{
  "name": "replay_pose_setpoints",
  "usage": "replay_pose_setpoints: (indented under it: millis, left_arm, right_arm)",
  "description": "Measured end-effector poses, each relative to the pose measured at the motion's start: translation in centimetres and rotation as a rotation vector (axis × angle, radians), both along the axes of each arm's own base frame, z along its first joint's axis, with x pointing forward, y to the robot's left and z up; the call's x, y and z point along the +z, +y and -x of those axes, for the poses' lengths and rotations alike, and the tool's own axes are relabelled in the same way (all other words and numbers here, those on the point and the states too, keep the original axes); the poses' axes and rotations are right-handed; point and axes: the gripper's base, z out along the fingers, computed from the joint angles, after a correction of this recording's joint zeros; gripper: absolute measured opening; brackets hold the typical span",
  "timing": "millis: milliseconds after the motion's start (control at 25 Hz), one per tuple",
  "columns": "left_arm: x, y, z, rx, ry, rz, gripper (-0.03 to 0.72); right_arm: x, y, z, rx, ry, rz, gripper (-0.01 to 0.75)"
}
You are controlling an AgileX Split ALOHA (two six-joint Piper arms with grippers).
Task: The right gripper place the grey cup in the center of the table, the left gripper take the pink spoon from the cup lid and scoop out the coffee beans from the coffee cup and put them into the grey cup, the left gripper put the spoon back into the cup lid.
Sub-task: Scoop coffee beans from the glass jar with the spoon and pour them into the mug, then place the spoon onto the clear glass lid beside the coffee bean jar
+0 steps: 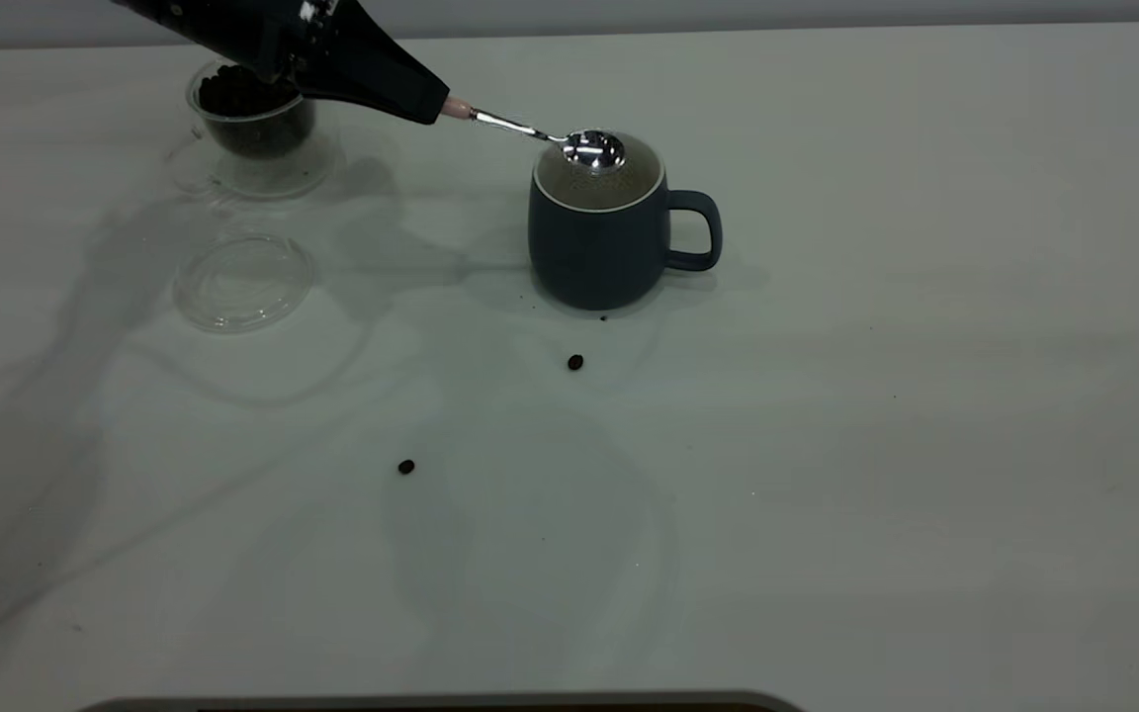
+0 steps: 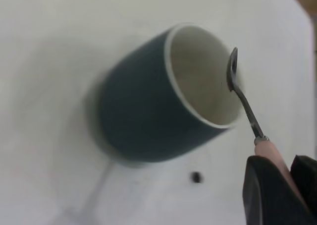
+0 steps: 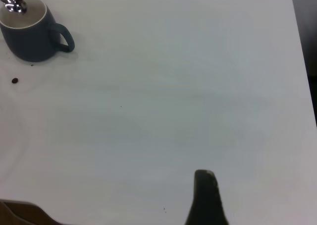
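Observation:
The grey cup (image 1: 599, 232) stands upright near the table's middle, handle to the right. It also shows in the left wrist view (image 2: 143, 106) and the right wrist view (image 3: 29, 34). My left gripper (image 1: 431, 104) is shut on the pale handle of the pink spoon (image 1: 520, 127) and holds its shiny bowl over the cup's mouth; the wrist view shows the spoon (image 2: 245, 103) at the rim. The coffee cup (image 1: 258, 148), with coffee beans (image 1: 238, 97) in it, stands at the back left, partly behind the arm. The empty cup lid (image 1: 243, 280) lies in front of it. My right gripper (image 3: 205, 197) hangs far from the cup.
Two loose beans lie on the white table (image 1: 876, 396) in front of the grey cup, one near it (image 1: 575, 362) and one farther forward (image 1: 406, 467). The near one also shows in the left wrist view (image 2: 196, 177).

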Motion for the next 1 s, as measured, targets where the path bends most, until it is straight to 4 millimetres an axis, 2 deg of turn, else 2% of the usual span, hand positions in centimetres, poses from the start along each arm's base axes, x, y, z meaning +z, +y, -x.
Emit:
replay_pose_setpoints:
  millis: [160, 320, 480, 600, 720, 840, 920, 1000]
  left_arm:
    - [1.6, 1.8, -0.4, 0.104, 0.099, -0.002, 0.117]
    - [4.0, 5.1, -0.8, 0.223, 0.149, -0.015, 0.117]
    - [5.5, 8.0, 1.2, 0.279, 0.171, -0.012, 0.117]
    - [4.5, 10.4, 3.8, 0.316, 0.227, 0.0, 0.116]
    - [3.1, 14.5, 5.7, 0.422, 0.271, 0.038, 0.116]
    - [2.1, 19.6, 7.2, 0.562, 0.314, 0.063, 0.116]
    - [1.5, 22.2, 8.3, 0.628, 0.363, 0.051, 0.116]
    - [0.9, 23.9, 9.3, 0.656, 0.41, 0.019, 0.116]
  right_arm:
    - [0.0, 0.0, 0.0, 0.0, 0.0, 0.0, 0.59]
    - [0.0, 0.0, 0.0, 0.0, 0.0, 0.0, 0.59]
    - [0.0, 0.0, 0.0, 0.0, 0.0, 0.0, 0.59]
    - [0.0, 0.0, 0.0, 0.0, 0.0, 0.0, 0.59]
    - [0.0, 0.0, 0.0, 0.0, 0.0, 0.0, 0.59]
    - [0.0, 0.0, 0.0, 0.0, 0.0, 0.0, 0.59]
    - [0.0, 0.0, 0.0, 0.0, 0.0, 0.0, 0.59]
    - [0.0, 0.0, 0.0, 0.0, 0.0, 0.0, 0.59]
